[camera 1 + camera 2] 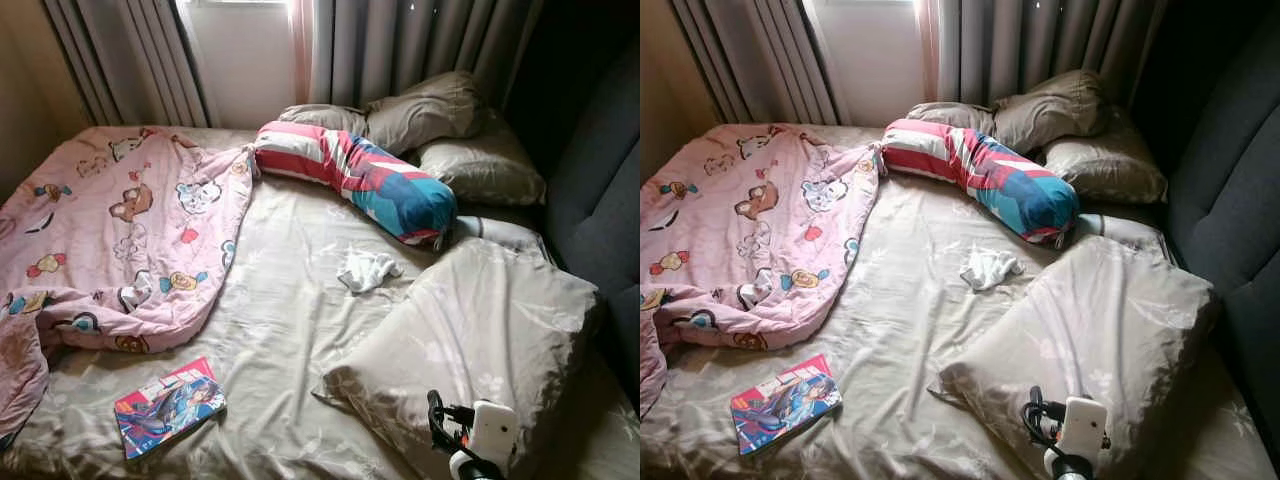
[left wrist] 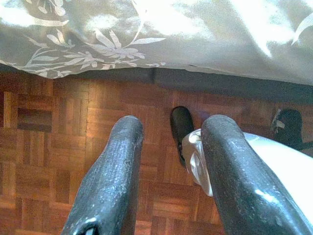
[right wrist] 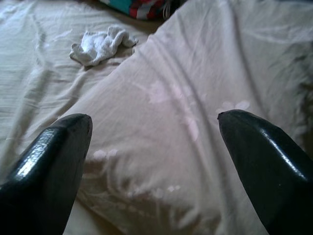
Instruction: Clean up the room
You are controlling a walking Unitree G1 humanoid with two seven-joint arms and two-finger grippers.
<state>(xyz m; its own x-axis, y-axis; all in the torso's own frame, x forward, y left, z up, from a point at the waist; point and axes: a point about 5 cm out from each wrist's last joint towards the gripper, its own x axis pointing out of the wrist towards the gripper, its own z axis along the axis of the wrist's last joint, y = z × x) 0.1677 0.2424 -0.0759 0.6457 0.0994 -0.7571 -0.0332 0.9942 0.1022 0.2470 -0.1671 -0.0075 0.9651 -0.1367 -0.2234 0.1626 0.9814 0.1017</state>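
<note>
The big beige pillow (image 1: 480, 340) lies askew on the bed (image 1: 290, 330), near the robot's right side, its corner pointing toward the comic book (image 1: 168, 405). It looks soft, light and bulky; it will likely sag and fold when lifted, so a pinch on a corner or along a seam edge seems the safer hold, since the smooth middle offers nothing to bite.

The right gripper (image 3: 154, 147) hovers just above this pillow with its two black fingers spread wide, holding nothing; the pillow's face sits between and below the tips. A small white cloth (image 3: 100, 44), probably a sock or rag, lies on the sheet beyond the pillow, apart from it, near the striped bolster (image 1: 355, 175). It is limp and light and should take a simple pinch anywhere.

The left gripper (image 2: 168, 171) hangs idle beside the bed over the wooden floor (image 2: 58, 147), fingers apart and empty. The pink blanket (image 1: 120, 230) is bunched on the bed's left half.
</note>
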